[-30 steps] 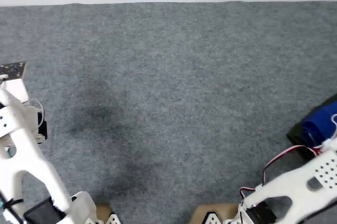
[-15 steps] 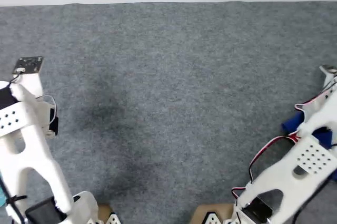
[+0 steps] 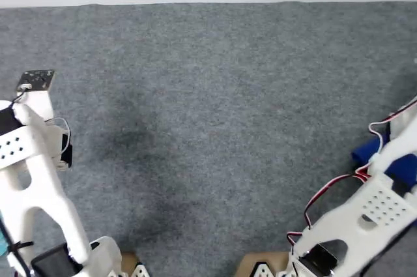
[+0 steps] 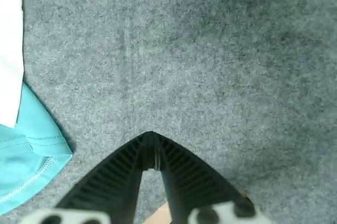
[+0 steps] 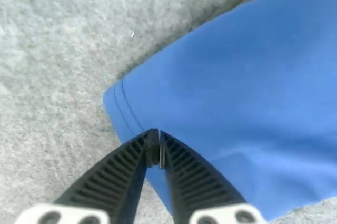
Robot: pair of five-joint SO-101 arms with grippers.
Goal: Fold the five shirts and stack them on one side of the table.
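At the right edge of the grey felt counter, the blue fabric shirt lies directly under the right gripper, closed and empty; left gripper, also closed, well apart.

Two white plastic arms with perforated shells: the left arm bears a small dark circuit board, and the right arm trails red, white and black cables. The left gripper and right gripper have black ribbed fingers.
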